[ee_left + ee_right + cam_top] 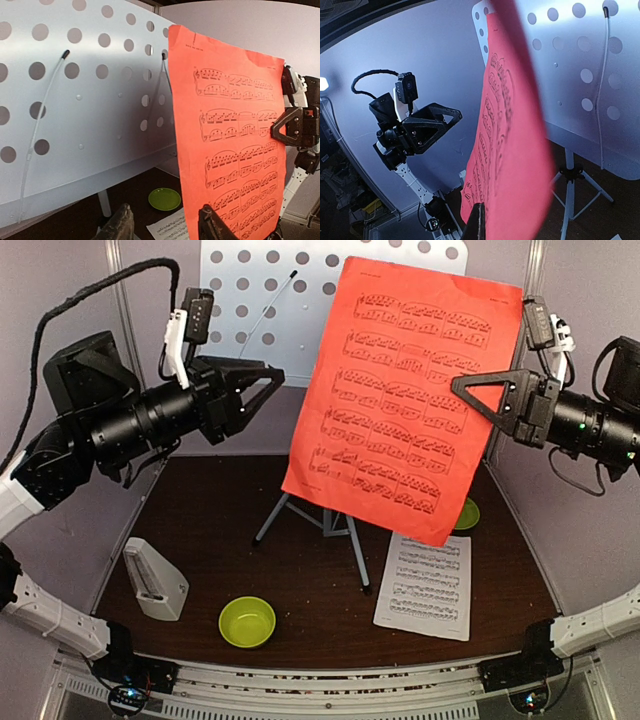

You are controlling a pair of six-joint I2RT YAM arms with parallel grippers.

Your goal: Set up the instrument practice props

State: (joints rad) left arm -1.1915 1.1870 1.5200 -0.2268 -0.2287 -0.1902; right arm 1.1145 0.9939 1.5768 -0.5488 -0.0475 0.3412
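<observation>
Right gripper (460,387) is clamped on the right edge of the red sheet (400,390). The sheet hangs in the air from that single pinch, tilted, with its lower corner dropped below the gripper. Left gripper (272,380) has its fingers apart and holds nothing; the sheet's left edge is just to its right, not touching. In the left wrist view the pale music stand (90,100) desk sits ahead of and to the left of that gripper, and the sheet covers only the desk's far side.

Step in hand, by judgement: seat the red sheet on the stand's ledge.
- The sheet needs squaring up first, since a one-edge pinch lets it swing and curl.
- The left gripper is well placed to take or steady the free left edge.
- The bottom edge should go down onto the lip before the right gripper lets go.
- The retaining wire (45,110) on the desk face could snag the paper, so the sheet should slide in flat.
- The tripod looks light, so the push should be gentle.

White sheet (427,585) lies flat on the table below the right gripper. Metronome (153,580) stands below the left gripper, near the table's left edge. Neither is set in place yet. Lime-green bowl (247,621) and green plate (164,198) are not part of the job.
</observation>
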